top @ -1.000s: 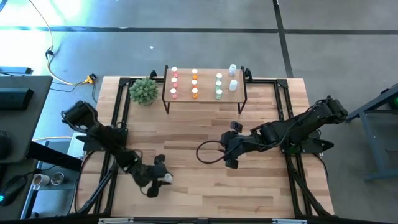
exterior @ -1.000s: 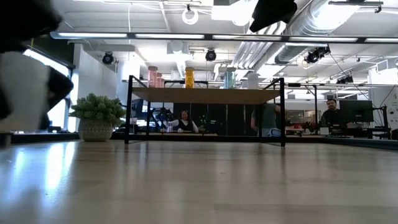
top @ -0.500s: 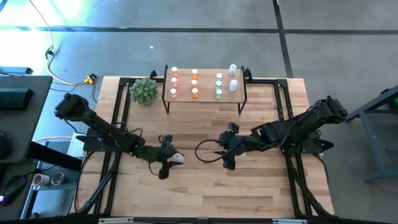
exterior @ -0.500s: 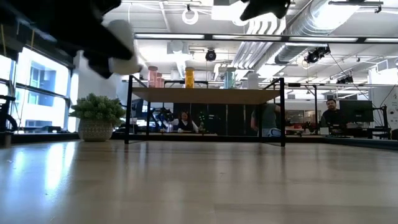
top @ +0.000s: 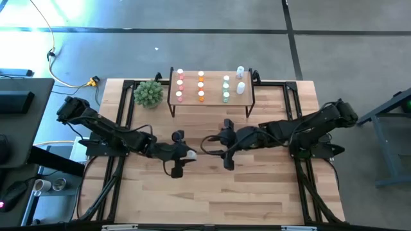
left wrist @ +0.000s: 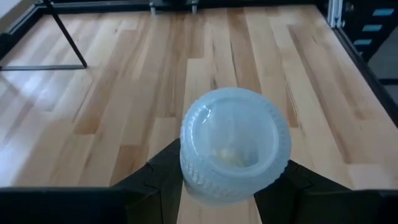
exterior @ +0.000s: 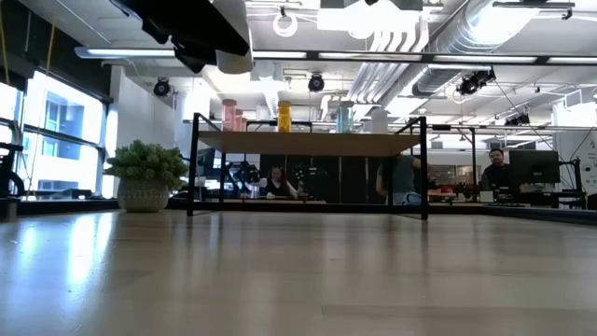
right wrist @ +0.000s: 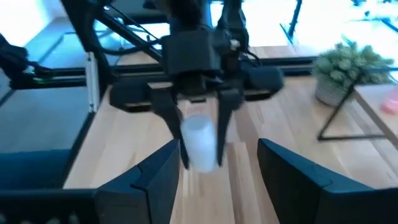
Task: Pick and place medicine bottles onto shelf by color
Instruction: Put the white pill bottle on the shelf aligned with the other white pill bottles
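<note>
My left gripper (top: 187,154) is above the middle of the table, shut on a clear white medicine bottle (left wrist: 235,144), which also shows in the right wrist view (right wrist: 200,143) and in the low view (exterior: 231,42). My right gripper (top: 223,144) is open and empty, facing it from the table's right, a short way from the bottle. The shelf (top: 212,97) stands at the far edge on thin black legs. It carries rows of pink (top: 180,85), orange (top: 201,85), green (top: 226,88) and white (top: 241,80) bottles standing upright. My left gripper pinches the bottle's ribbed side wall (left wrist: 194,186) between its two fingers (right wrist: 174,118). One round end of the bottle faces the wrist camera. The fingers point toward the table's right. The bottle is lifted clear of the table.
A green spiky plant in a pot (top: 148,94) stands left of the shelf. Black frame rails (top: 122,109) run along the table's left and right sides. In the low view, people sit in the room behind the shelf (exterior: 276,183).
My left gripper has carried the white bottle from the near left of the table up and toward the centre, turning to point toward the right arm. My right gripper has moved toward the table's left, closer to the bottle.
</note>
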